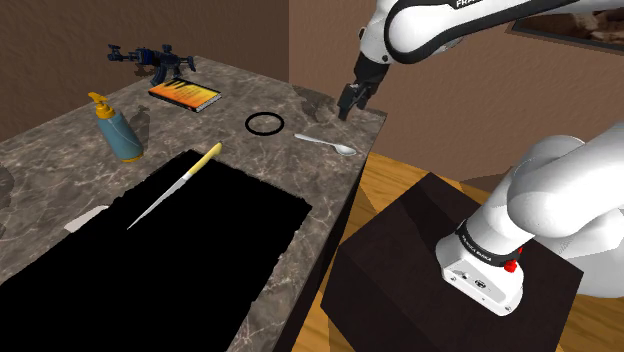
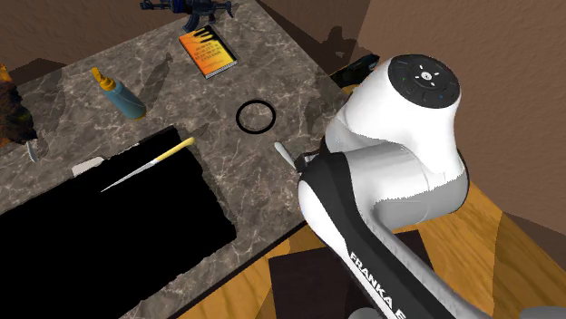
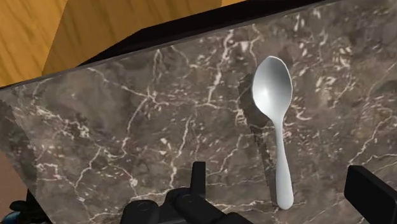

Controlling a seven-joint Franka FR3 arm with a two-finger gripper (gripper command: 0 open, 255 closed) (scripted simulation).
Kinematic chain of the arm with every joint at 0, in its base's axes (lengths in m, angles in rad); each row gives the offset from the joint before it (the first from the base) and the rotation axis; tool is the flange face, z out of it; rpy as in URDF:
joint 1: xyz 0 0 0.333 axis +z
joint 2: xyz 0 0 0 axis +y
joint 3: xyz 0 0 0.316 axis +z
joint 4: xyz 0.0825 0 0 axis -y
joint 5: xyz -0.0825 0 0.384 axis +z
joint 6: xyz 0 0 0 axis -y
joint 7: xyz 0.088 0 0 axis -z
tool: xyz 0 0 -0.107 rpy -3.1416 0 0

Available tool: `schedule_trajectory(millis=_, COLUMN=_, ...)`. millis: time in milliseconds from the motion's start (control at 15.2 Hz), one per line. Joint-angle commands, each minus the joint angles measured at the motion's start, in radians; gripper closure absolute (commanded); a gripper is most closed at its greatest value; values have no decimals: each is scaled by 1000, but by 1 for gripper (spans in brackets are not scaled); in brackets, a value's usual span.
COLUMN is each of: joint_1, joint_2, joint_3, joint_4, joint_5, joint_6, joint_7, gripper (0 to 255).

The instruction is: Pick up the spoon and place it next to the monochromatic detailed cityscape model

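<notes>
On the far left of the worktop (image 1: 55, 150) you see a blue toy gun (image 1: 152, 60), with an orange book (image 1: 184, 94) just beside it. Nearer stands a blue bottle (image 1: 117, 128) with a yellow top. A thin knife (image 1: 175, 185) with a yellow handle lies partly over a big black area (image 1: 180, 265). Further right is a black ring (image 1: 264, 123). Then the white spoon (image 1: 327, 144) lies flat near the worktop's right edge. Your end effector (image 1: 352, 100) hangs over it, fingers spread wide, not touching it.

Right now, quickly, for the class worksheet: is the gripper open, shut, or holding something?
Gripper: open, holding nothing; the spoon lies untouched on the counter, between its spread fingers.
</notes>
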Motion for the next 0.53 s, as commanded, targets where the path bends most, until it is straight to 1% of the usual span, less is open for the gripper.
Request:
schedule_trajectory(millis=0, joint_1=23, joint_2=67, joint_3=3, joint_4=5, joint_5=30, joint_6=77, joint_7=-14, gripper=0)
schedule_trajectory(millis=264, joint_1=72, joint_2=201, joint_3=8, joint_4=22, joint_5=102, joint_6=219, joint_7=-54, gripper=0)
schedule_trajectory(millis=462, joint_1=83, joint_2=248, joint_3=11, joint_4=24, joint_5=123, joint_6=269, joint_7=-67, gripper=0)
